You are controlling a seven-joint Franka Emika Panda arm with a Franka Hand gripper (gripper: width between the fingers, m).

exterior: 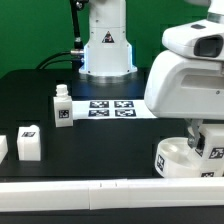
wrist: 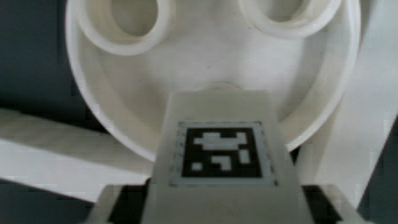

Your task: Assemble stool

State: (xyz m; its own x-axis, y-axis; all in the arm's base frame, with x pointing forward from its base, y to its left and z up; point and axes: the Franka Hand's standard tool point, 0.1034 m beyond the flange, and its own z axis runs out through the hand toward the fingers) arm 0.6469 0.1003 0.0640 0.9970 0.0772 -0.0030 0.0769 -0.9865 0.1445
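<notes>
The round white stool seat (exterior: 176, 161) lies on the black table at the exterior view's lower right, underside up. In the wrist view the seat (wrist: 199, 75) fills the frame and shows two round sockets (wrist: 125, 22). My gripper (exterior: 206, 148) hangs right over the seat and is shut on a white tagged leg (wrist: 222, 150), held between dark fingers (wrist: 150, 206). The leg's end points at the seat's side across from the two sockets. I cannot tell whether it touches. Three loose legs rest at the left: one upright (exterior: 62, 107), one nearer (exterior: 28, 143), one at the edge (exterior: 2, 147).
The marker board (exterior: 110, 107) lies flat at the table's middle in front of the robot base (exterior: 106, 45). A long white border bar (exterior: 90, 189) runs along the front edge. The arm's bulky white body (exterior: 190, 75) hides the table's right side.
</notes>
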